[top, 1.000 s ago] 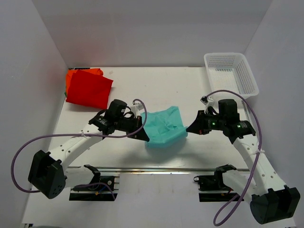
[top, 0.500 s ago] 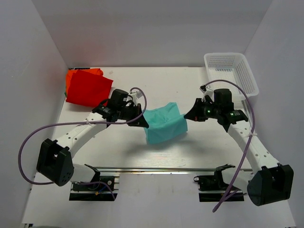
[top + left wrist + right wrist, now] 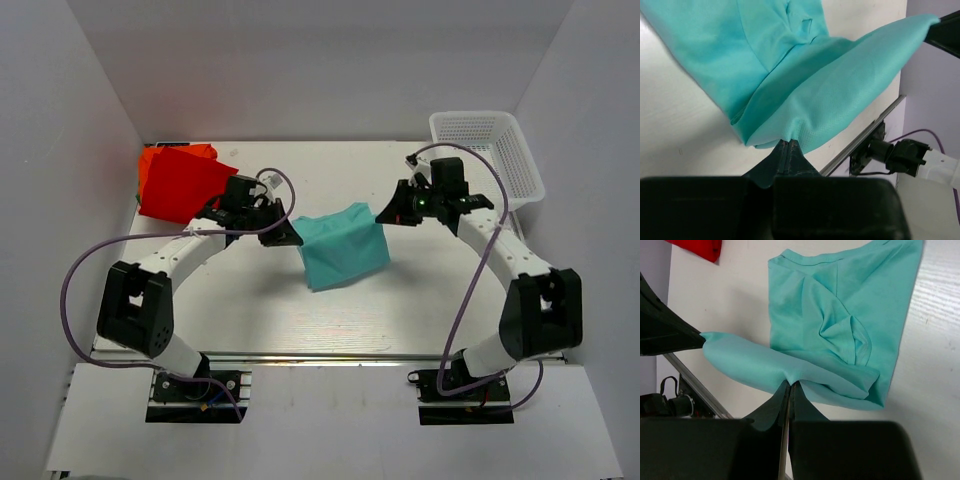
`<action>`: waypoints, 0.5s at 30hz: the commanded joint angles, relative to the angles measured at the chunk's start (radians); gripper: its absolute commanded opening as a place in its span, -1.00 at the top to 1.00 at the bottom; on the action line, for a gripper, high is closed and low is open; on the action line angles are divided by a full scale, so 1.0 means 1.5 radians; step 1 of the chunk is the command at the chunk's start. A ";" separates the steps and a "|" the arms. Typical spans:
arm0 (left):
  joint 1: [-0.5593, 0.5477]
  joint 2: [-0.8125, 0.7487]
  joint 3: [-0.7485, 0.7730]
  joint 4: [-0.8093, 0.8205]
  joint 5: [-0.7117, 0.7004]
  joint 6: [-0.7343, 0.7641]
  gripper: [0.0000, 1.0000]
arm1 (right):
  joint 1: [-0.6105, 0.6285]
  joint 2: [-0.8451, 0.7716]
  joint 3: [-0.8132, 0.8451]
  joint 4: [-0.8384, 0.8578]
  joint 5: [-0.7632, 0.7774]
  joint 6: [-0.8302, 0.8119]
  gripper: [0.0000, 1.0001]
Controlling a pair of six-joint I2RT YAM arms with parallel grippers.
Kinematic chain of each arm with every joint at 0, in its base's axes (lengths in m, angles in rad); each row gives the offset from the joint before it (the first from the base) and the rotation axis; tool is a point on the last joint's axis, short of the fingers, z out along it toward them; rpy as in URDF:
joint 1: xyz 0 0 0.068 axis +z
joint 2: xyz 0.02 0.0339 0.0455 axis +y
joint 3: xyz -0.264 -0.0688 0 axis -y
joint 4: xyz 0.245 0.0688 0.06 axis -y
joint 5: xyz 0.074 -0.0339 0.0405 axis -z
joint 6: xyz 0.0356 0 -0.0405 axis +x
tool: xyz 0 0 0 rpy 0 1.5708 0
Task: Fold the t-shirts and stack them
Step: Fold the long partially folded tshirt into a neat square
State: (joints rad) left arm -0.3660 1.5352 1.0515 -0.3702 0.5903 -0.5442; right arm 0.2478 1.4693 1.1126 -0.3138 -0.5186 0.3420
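The teal t-shirt [image 3: 343, 250] is at the table's middle, its near edge lifted and its far part on the table. My left gripper [image 3: 293, 238] is shut on its left corner and my right gripper [image 3: 382, 213] is shut on its right corner. In the left wrist view the teal cloth [image 3: 805, 75] is pinched at my left gripper [image 3: 788, 141]. In the right wrist view the teal cloth [image 3: 835, 335] is pinched at my right gripper [image 3: 791, 383]. The red t-shirt [image 3: 185, 185] lies folded at the far left, with an orange edge [image 3: 150, 160] showing under it.
A white mesh basket [image 3: 487, 152] stands at the far right corner. White walls enclose the table on three sides. A metal rail [image 3: 330, 353] runs along the near edge. A corner of the red shirt [image 3: 700, 249] shows in the right wrist view.
Both grippers have carried the teal shirt's held edge away from the near edge toward the back, and the arms have stretched out farther. The red shirt has not moved.
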 commanded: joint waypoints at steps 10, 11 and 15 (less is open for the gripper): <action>0.067 0.184 0.186 0.073 0.011 -0.006 1.00 | -0.018 0.235 0.243 0.048 -0.045 0.016 1.00; 0.074 0.206 0.227 0.064 0.011 -0.006 1.00 | -0.021 0.251 0.253 0.048 -0.049 0.031 1.00; 0.115 0.339 0.367 0.022 -0.026 -0.006 1.00 | -0.049 0.357 0.375 0.048 -0.033 0.047 1.00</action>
State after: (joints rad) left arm -0.2394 1.9675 1.4727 -0.3115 0.5861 -0.5583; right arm 0.2089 1.9339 1.5551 -0.2646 -0.5716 0.3843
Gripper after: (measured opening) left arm 0.029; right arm 0.008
